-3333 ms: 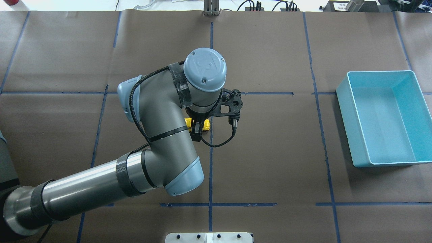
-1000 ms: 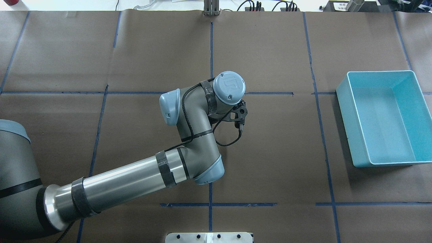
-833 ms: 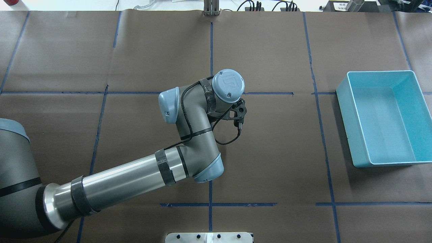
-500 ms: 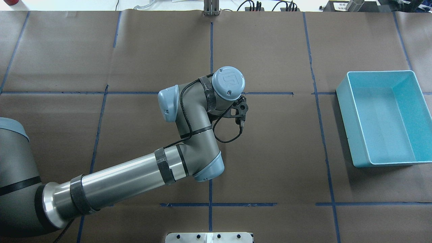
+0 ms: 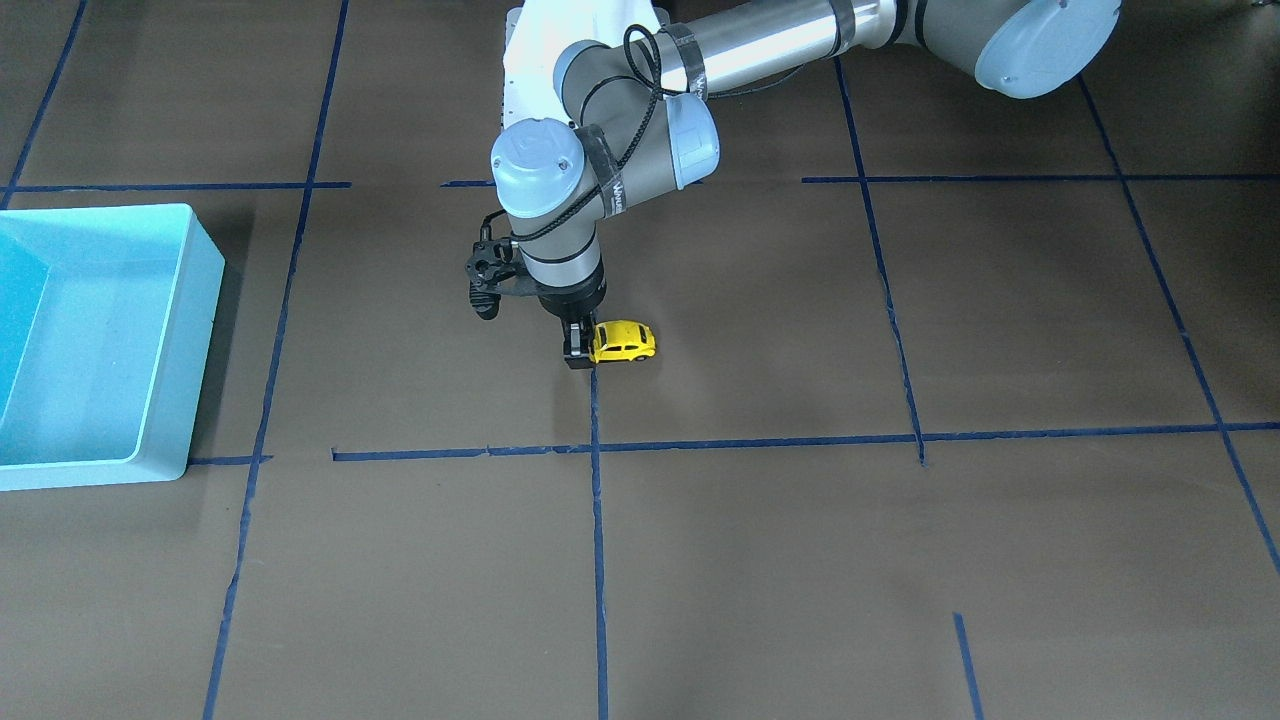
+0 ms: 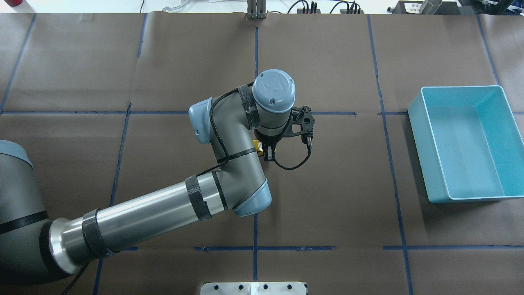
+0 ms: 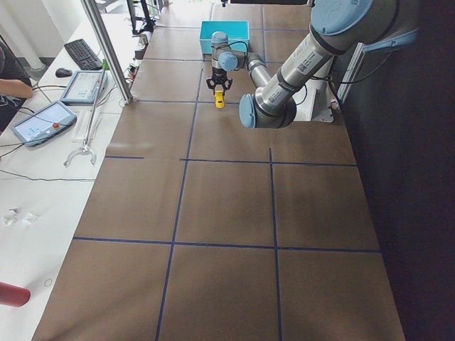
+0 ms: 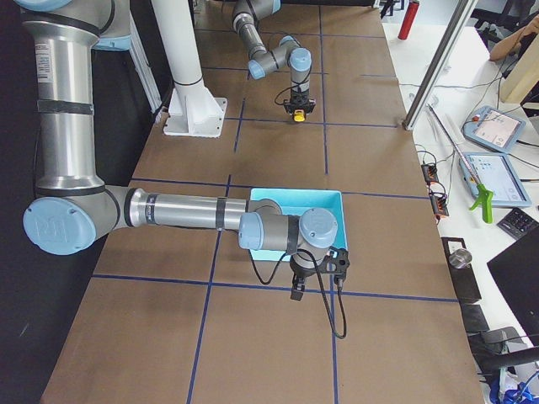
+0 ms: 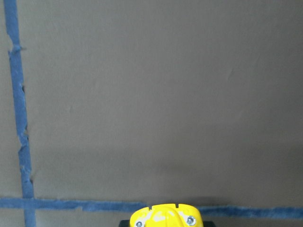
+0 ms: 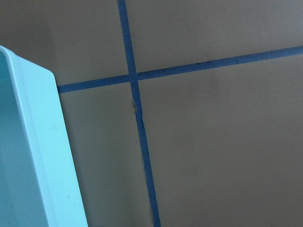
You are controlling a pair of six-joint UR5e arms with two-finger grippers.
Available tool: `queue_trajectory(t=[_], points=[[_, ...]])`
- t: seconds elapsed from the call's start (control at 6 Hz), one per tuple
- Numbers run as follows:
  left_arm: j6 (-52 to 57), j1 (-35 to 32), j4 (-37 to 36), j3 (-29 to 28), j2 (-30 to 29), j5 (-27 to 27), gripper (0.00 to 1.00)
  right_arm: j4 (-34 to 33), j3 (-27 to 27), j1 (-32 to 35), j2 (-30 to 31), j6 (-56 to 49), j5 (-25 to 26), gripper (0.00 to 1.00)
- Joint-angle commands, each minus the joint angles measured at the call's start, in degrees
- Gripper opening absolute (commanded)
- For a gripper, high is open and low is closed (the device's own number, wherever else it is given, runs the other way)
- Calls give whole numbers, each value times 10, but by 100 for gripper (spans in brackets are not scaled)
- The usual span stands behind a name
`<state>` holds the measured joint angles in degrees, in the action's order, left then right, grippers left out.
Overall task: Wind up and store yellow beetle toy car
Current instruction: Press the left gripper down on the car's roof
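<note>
Saw the left arm coming in from the robot's left, silver forearm slanting toward the middle of the table. Found it bent at the wrist, last joint upright with its blue cap on top, left gripper aimed straight down. Noted the wrist camera's black bracket on the side toward the bin.

Found that gripper clenched across the width of the car, grasping it at its bin-side end, with the rest of the yellow body sticking out toward the robot's left. Placed the car mid-table, well apart from the bin, over a blue tape line near a crossing. Judged it upright, wheels down, at or just above the brown paper; could not make out contact.

Read its long axis as level and along the table's length, in line with the bin. Saw, in the left wrist view, two small round silver dots on the bin-ward end; could not tell nose from tail.

Found the right arm in the right side view only, forearm level, wrist just beside the bin's near wall, right gripper pointing down. Could not tell that gripper's state.
</note>
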<state>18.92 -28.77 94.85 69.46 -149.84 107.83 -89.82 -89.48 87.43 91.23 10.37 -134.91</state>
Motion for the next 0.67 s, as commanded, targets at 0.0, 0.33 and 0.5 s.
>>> queue_trajectory(t=[0.0,0.33,0.5], points=[[-6,2,33,-2,1,20,0,0,2,-1,0,0,-1,100],[11,4,46,-3,2,11,0,0,3,-1,0,0,-2,100],[16,6,51,-3,2,-9,0,0,4,-1,0,1,-2,100]])
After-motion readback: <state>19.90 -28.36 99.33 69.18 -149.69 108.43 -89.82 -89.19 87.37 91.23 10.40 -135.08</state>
